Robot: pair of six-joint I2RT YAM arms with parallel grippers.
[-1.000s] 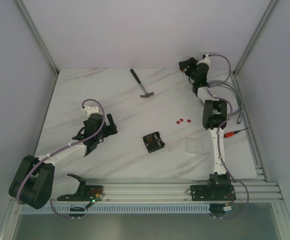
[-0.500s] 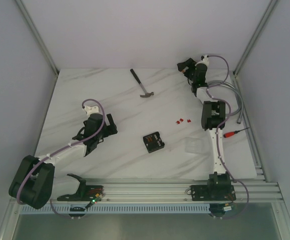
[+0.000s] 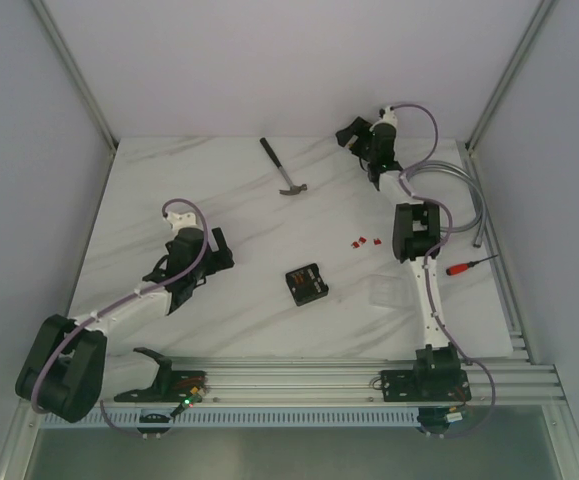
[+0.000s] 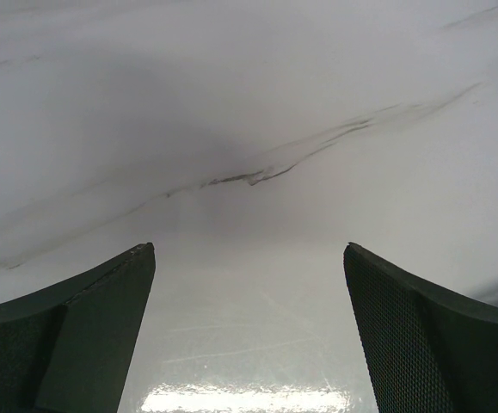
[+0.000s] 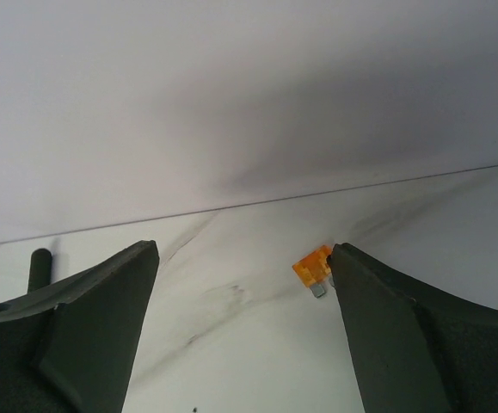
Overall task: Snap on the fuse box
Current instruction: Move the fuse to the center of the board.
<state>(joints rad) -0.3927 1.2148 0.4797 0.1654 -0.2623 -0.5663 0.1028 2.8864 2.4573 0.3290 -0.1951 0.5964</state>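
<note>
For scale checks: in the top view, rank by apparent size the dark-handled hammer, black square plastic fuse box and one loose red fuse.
Hammer, longest; fuse box, shorter but broader, nearly tied; red fuse, smallest.

A white, grey-veined table (image 3: 219, 300) is recorded beneath the hammer (image 3: 285, 170). Plain pale walls (image 3: 299, 60) are noted beyond it and to both sides, joined by aluminium corner posts (image 3: 74, 75). An aluminium rail (image 3: 299, 378) is fitted nearer than it. Soft glare is reflected off the tabletop.
</note>
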